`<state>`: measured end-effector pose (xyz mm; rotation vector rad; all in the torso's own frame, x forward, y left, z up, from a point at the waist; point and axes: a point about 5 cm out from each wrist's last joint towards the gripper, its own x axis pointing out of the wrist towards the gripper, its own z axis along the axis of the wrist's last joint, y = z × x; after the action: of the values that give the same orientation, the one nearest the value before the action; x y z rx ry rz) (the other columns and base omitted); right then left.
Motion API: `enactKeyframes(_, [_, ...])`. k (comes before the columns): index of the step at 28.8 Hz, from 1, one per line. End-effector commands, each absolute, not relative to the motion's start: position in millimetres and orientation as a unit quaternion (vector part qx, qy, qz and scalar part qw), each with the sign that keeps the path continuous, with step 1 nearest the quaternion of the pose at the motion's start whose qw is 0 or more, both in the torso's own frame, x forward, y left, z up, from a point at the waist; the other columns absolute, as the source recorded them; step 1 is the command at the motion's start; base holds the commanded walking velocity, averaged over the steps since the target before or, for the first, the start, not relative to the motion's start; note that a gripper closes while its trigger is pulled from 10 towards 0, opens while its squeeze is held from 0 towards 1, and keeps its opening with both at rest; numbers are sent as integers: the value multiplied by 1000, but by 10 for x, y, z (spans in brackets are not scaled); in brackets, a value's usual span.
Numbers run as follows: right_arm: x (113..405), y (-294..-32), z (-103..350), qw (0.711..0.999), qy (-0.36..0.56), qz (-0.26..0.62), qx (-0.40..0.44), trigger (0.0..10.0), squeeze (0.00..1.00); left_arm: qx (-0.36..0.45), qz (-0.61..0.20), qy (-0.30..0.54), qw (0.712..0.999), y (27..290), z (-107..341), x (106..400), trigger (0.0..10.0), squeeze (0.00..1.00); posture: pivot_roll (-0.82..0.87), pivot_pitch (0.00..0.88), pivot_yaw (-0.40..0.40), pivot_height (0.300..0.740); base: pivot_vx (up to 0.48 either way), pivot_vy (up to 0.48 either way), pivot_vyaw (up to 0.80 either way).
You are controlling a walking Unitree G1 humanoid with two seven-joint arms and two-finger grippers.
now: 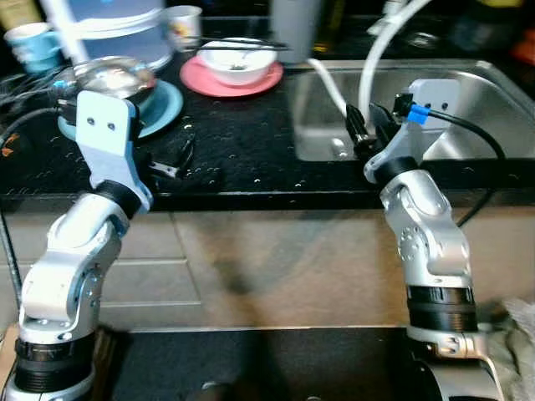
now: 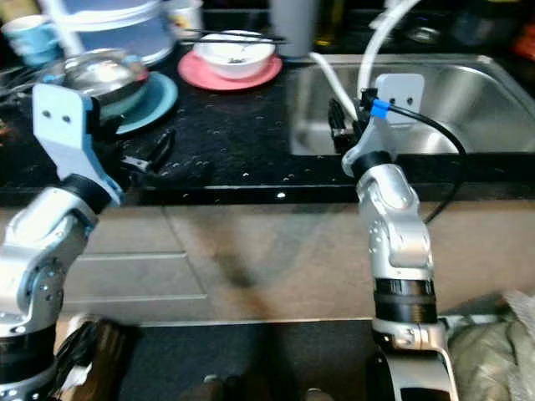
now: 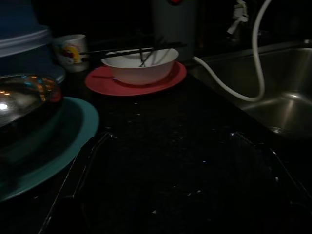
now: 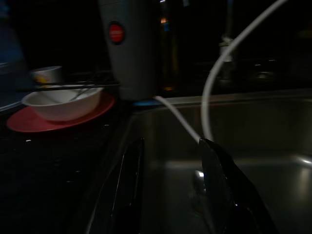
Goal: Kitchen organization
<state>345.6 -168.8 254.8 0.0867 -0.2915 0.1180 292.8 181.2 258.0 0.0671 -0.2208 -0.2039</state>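
Note:
A white bowl point(image 1: 238, 60) with black chopsticks laid across it sits on a pink plate point(image 1: 231, 81) at the back of the black counter point(image 1: 242, 150). To its left a steel bowl point(image 1: 109, 78) rests on a teal plate point(image 1: 164, 109). My left gripper point(image 1: 174, 160) hovers low over the counter beside the teal plate, open and holding nothing. My right gripper point(image 1: 368, 125) is open too, over the near left edge of the steel sink point(image 1: 476, 92). In the right wrist view its fingers point(image 4: 217, 185) point out over the sink toward its back wall.
A white hose point(image 1: 368, 67) loops from the back into the sink. Behind the bowl stands a grey tumbler point(image 1: 294, 29). A mug point(image 1: 185, 25), a blue cup point(image 1: 33, 43) and a blue-and-white container point(image 1: 117, 29) crowd the back left. Cabinet fronts lie below the counter edge.

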Motion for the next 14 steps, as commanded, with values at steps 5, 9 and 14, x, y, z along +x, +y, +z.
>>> enactKeyframes(5, [3474, -1690, 2526, 987, -146, 50, 47, 10000, 0, 24, -98, -86, 991, 1801, 2530, 2946, 10000, 0, 61, 107, -7, 740, 0, 0, 0])
enactKeyframes(9, [3482, -1680, 2557, 986, -153, 53, 49, 10000, 0, 23, -93, -85, 992, 1804, 2534, 2950, 10000, 0, 61, 100, -10, 740, 0, 0, 0])
enactKeyframes(14, [3488, -1662, 2552, 985, -152, 58, 52, 10000, 0, 20, -89, -87, 992, 1808, 2544, 2949, 10000, 0, 63, 98, -16, 740, 0, 0, 0])
